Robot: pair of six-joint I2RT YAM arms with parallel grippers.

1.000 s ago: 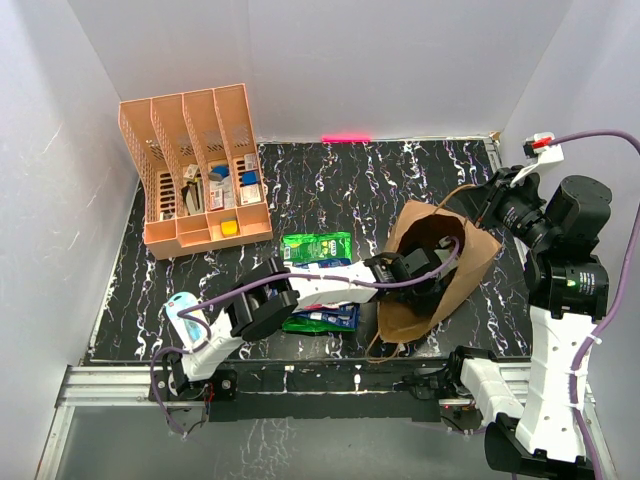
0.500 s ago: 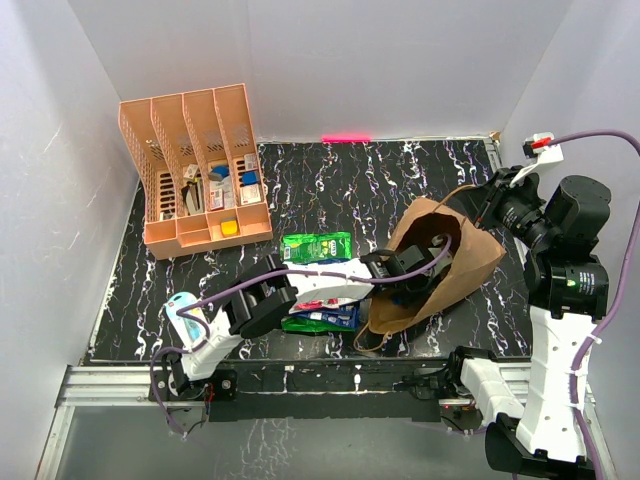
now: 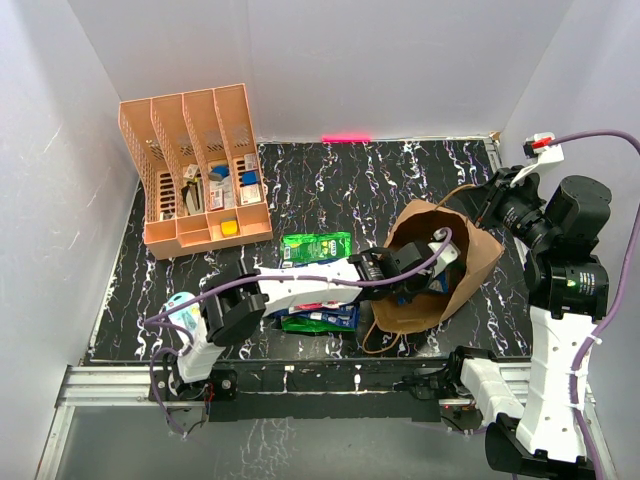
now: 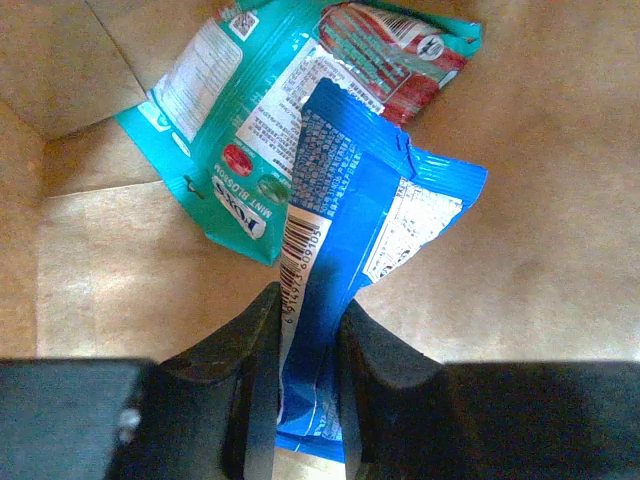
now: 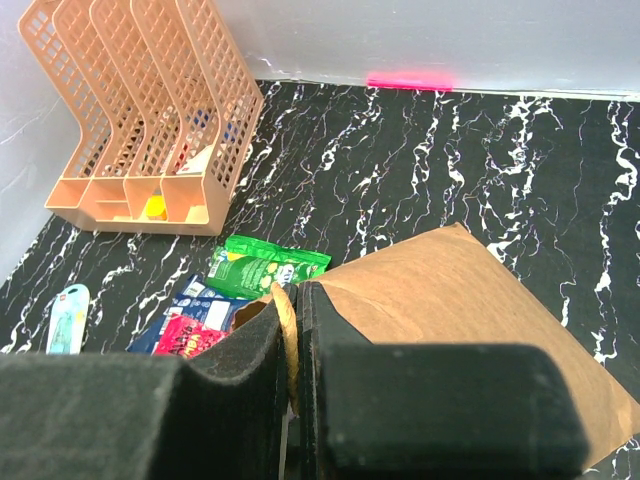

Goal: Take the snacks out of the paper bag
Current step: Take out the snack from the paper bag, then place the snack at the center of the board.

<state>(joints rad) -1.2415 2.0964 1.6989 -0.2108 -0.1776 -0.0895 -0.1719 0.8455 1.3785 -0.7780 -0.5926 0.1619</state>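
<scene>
The brown paper bag [image 3: 472, 262] lies tilted on the black mat, its mouth facing left. My left gripper [image 3: 424, 272] reaches into it. In the left wrist view this gripper [image 4: 308, 300] is shut on a blue snack packet [image 4: 352, 205], which is pinched between the black fingers. Behind it a teal and red packet [image 4: 240, 130] rests on the bag's inner wall [image 4: 540, 250]. My right gripper [image 5: 292, 300] is shut on the bag's twisted paper handle [image 5: 287, 345] above the bag [image 5: 470, 320]. Outside the bag lie green [image 3: 316, 246], blue [image 3: 330, 320] and red [image 5: 190, 335] packets.
A peach-orange file organiser [image 3: 195, 165] holding small stationery stands at the back left. A light-blue and white oval gadget [image 3: 183, 312] lies near the left arm's base. White walls close in the mat on three sides.
My left gripper has closed from wide open onto the blue packet inside the bag. The bag's mouth has shifted a little to the left. The right gripper keeps hold of the handle.
</scene>
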